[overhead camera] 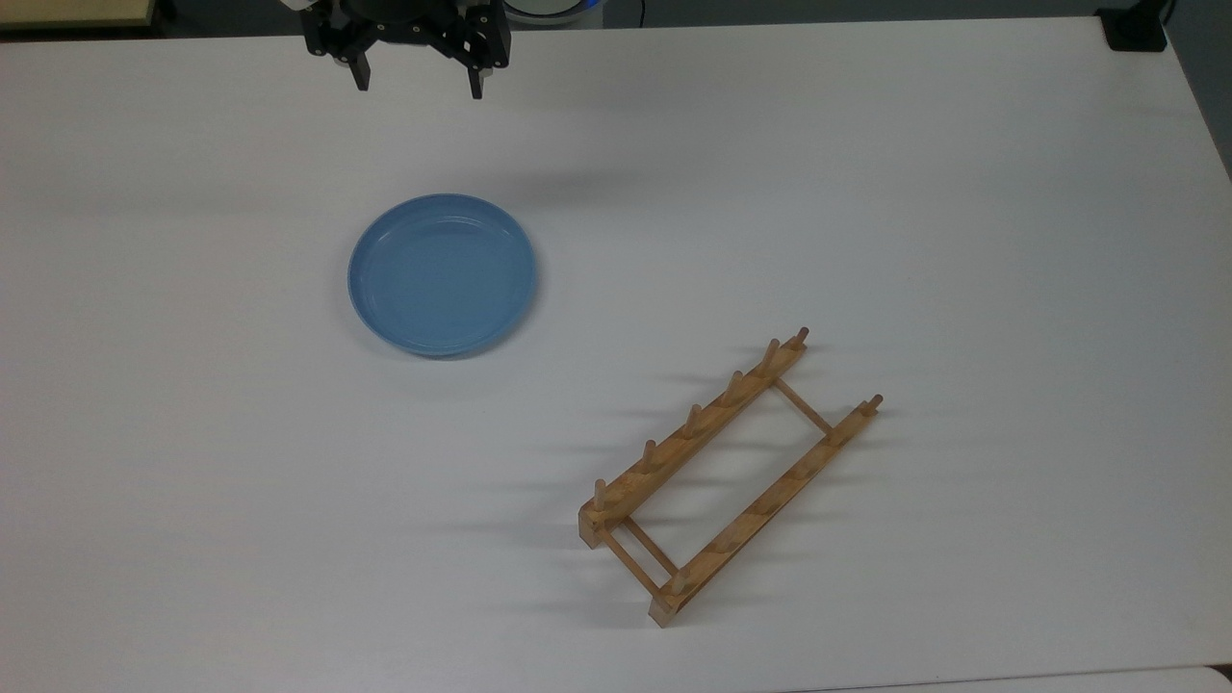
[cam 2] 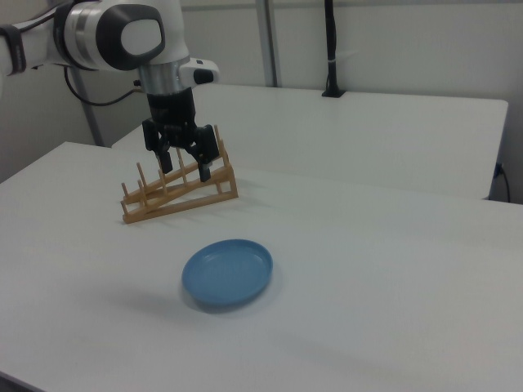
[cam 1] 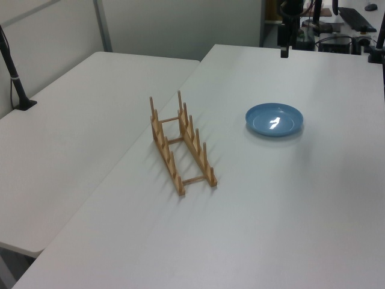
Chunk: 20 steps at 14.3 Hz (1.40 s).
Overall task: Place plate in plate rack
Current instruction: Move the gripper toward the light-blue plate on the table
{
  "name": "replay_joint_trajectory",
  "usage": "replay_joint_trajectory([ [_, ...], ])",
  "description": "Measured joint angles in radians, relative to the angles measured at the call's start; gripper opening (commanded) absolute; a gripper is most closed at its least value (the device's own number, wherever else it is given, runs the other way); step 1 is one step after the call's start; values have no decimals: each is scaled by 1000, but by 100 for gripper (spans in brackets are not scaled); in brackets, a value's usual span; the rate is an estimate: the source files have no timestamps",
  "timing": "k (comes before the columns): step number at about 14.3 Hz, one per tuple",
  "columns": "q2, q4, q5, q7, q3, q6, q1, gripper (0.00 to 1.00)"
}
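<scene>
Above the white surface (overhead camera: 866, 192), hovered open and empty: tool (overhead camera: 418, 85), with light-blue plate (overhead camera: 442, 274) lying flat below it toward the top view's bottom, apart from plate rack (overhead camera: 724, 476).

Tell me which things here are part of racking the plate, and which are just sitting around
Part of the job:
- plate, flat on the table
- plate rack, empty
- gripper, open, above the table

Just sitting around:
- black post on the neighbouring table
- white table

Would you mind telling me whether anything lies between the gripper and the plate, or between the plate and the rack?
Nothing visible does: only bare table separates the open gripper, the plate and the plate rack.
</scene>
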Motion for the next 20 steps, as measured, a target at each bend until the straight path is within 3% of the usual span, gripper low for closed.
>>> replay_joint_trajectory([
  [20,42,0,-22,8,0,93,0,100],
])
